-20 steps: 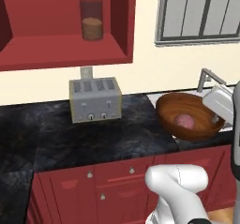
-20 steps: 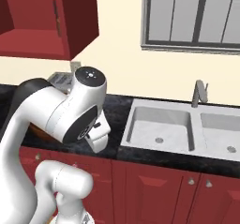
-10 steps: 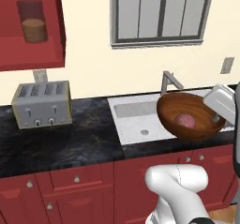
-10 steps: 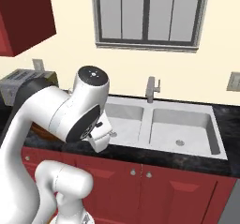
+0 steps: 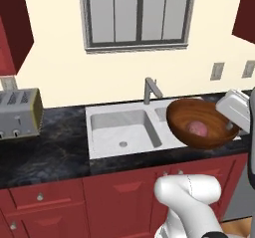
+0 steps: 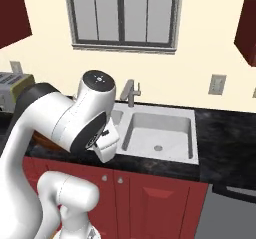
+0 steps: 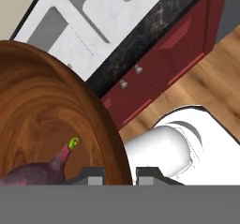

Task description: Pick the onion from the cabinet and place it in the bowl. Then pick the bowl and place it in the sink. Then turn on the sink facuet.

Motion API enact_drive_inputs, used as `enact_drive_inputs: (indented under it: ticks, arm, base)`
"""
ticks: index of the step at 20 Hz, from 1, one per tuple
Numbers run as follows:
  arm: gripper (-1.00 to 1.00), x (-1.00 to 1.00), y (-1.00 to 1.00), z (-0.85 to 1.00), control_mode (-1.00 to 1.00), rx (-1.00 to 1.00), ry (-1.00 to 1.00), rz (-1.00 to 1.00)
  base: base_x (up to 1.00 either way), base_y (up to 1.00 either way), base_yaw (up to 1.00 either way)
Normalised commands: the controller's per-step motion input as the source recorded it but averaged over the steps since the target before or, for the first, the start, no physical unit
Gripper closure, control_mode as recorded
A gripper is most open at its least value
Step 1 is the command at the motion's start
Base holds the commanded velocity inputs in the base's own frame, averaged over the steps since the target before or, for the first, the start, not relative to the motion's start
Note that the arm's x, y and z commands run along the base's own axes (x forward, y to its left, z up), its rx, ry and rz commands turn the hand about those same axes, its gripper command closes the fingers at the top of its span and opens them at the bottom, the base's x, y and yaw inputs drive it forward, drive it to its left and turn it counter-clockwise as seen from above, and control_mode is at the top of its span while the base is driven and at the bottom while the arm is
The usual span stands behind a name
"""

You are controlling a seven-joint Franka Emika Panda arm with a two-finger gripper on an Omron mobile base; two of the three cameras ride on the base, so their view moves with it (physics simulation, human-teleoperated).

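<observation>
Since half a second ago the base has driven right, bringing the sink [image 5: 124, 127] squarely ahead, while the gripper [image 7: 120, 171], clamped on the bowl [image 5: 201, 123] rim with the onion [image 5: 198, 128] inside, should lower it level into the basin at its 9 o'clock.

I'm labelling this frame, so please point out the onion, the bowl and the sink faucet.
onion [image 5: 197, 128], left base view, middle of its pink surface inside the bowl.
bowl [image 5: 183, 116], left base view, bare inner wall left of the onion.
sink faucet [image 5: 149, 91], left base view, upright post.
</observation>
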Motion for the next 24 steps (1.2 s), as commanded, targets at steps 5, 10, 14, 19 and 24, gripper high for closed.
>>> enact_drive_inputs:
  ticks: [5,10,14,19,24]
  arm:
    - [1.00,0.00,0.00,0.00,1.00,0.00,0.00,0.00]
    - [1.00,0.00,0.00,0.00,1.00,0.00,0.00,0.00]
    - [1.00,0.00,0.00,0.00,1.00,0.00,0.00,0.00]
    - [1.00,0.00,0.00,0.00,1.00,0.00,0.00,0.00]
    - [1.00,0.00,0.00,0.00,1.00,0.00,0.00,0.00]
  base:
    - [0.16,-0.62,0.00]
    - [0.31,-0.34,0.00]
    - [0.39,-0.17,0.00]
    - [0.40,-0.33,0.00]
    - [0.33,-0.53,0.00]
